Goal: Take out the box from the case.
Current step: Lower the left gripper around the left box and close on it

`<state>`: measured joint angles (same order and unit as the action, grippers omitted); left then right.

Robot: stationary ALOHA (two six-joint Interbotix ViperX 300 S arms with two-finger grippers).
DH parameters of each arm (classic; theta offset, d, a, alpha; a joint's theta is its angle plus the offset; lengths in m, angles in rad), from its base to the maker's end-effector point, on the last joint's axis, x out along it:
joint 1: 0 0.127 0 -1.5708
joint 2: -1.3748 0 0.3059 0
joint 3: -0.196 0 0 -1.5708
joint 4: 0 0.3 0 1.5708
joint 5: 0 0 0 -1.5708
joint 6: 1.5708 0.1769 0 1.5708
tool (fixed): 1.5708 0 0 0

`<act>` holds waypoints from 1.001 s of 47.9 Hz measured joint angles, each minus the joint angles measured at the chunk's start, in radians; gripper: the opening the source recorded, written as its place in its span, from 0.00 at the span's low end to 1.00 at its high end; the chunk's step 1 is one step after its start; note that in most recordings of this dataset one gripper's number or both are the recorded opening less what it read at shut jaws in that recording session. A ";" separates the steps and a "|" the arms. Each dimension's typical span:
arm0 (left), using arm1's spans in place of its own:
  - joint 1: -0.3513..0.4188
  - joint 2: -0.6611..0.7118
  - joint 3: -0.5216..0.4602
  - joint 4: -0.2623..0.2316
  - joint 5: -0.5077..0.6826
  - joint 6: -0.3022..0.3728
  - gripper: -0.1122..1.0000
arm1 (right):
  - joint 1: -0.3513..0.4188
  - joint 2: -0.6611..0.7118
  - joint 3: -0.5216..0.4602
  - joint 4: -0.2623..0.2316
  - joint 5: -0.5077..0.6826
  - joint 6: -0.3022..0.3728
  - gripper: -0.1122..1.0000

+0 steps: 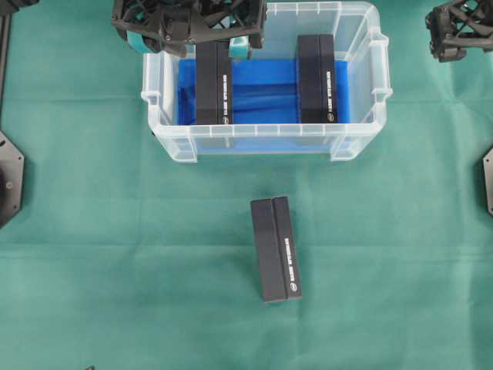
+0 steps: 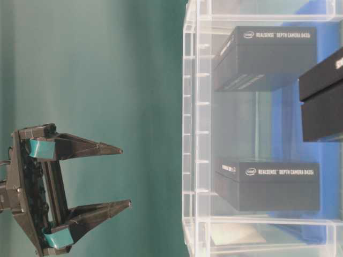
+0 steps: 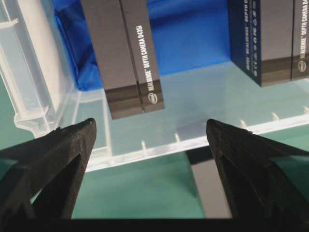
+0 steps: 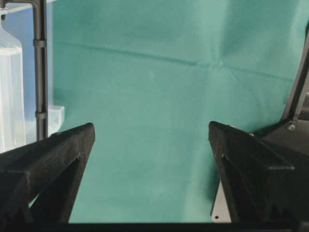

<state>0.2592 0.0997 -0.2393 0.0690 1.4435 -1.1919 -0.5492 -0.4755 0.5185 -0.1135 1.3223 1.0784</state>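
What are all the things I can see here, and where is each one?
case: one, clear plastic with a blue-lined bottom, at the top middle of the overhead view.
boxes in the case: two, black, printed RealSense Depth Camera D435; left box and right box, lying parallel.
box on the cloth: one, black, same print, outside the case, in front of it.
green cloth: one, covering the table.
left gripper: one, black with teal tape, open, above the left box.
right gripper: one, black, open, empty, over bare cloth to the right of the case.
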 measured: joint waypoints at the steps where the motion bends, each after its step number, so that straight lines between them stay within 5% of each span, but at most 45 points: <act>1: 0.000 0.002 0.000 0.000 -0.002 0.000 0.96 | 0.000 0.000 0.000 0.000 0.000 0.000 0.94; 17: 0.000 0.014 0.011 0.006 -0.008 -0.002 0.96 | 0.000 0.002 -0.002 0.000 -0.009 0.000 0.94; 48: 0.002 0.031 0.210 0.026 -0.184 -0.061 0.96 | 0.000 0.002 0.000 0.000 -0.021 -0.003 0.94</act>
<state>0.2608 0.1304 -0.0291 0.0951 1.2594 -1.2533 -0.5492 -0.4740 0.5185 -0.1135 1.3008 1.0753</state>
